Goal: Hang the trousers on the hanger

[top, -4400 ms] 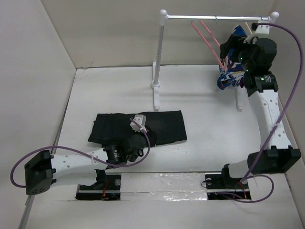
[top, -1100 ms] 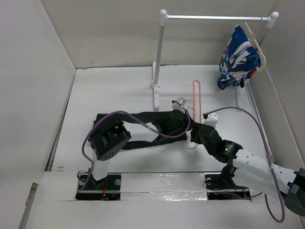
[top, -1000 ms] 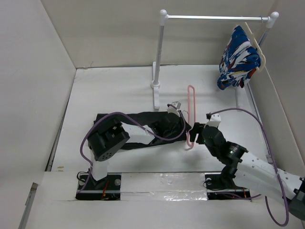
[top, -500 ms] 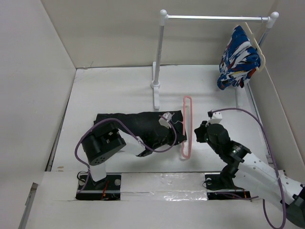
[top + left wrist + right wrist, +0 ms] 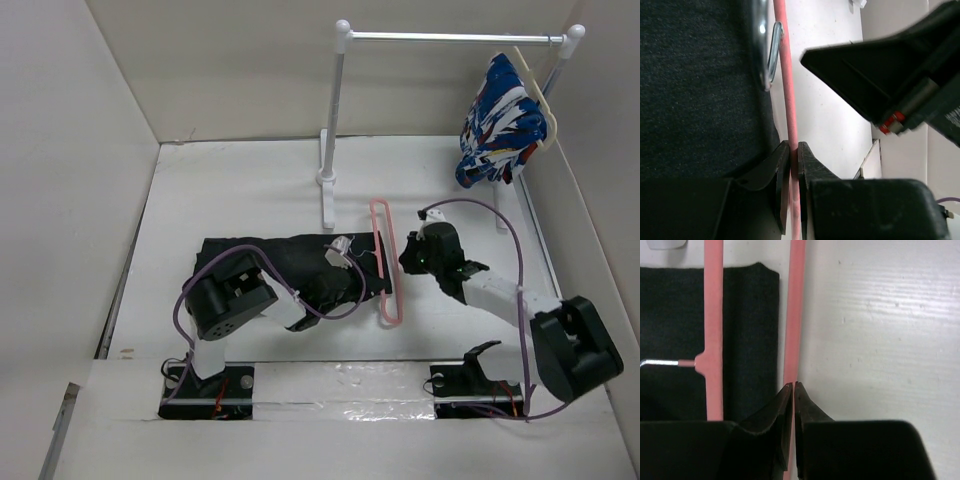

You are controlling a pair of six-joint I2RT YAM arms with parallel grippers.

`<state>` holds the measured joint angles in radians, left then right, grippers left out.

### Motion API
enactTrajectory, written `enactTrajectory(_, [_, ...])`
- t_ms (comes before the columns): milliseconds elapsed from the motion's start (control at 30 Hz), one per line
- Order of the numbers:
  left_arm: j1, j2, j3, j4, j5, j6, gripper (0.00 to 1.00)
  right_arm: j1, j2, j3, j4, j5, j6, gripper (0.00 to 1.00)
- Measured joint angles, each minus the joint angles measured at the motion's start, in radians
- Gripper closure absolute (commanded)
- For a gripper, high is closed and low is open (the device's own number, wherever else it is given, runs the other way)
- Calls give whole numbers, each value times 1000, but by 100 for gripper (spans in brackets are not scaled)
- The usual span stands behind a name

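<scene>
A white clothes rail (image 5: 450,37) stands near the far edge of a white worktop (image 5: 230,190). A blue, white and red patterned garment (image 5: 500,125) hangs on a cream hanger (image 5: 536,85) toward the far-right corner.

Robot lab test cell, not a home: plain white walls (image 5: 70,150) box in a white table (image 5: 240,190). Left arm (image 5: 225,305) & right arm (image 5: 500,295) bolted at near edge w/ purple cables (image 5: 515,235). Small clothes rail (image 5: 450,37) at back w/ patterned garment (image 5: 500,120).
</scene>
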<state>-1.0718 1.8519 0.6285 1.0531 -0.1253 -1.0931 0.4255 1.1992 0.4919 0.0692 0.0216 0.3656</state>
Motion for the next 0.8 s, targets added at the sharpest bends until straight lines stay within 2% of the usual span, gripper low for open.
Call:
enactTrajectory(167, [17,27,0,32,6,-16,100,-11,140,57,78,-79,-26,95])
enactTrajectory(267, [27,48,0,51,17,-26,100,-2,132,57,106,-84,-28,88])
enactTrajectory(300, [27,51,0,56,19,-28,100,1,131,58,116,-85,-29,78])
enactTrajectory(367, [27,55,0,63,20,-31,100,1,142,70,125,-90,-30,72])
enactTrajectory(567, [35,60,0,74,24,-31,100,1,249,98,172,-112,-25,64])
enactTrajectory(700, [38,64,0,74,26,-32,100,1,298,98,193,-126,-18,62])
enactTrajectory(767, [39,66,0,76,29,-34,100,1,309,98,208,-135,-12,68])
enactTrajectory(800, [39,66,0,77,31,-34,100,0,314,98,214,-139,-10,76])
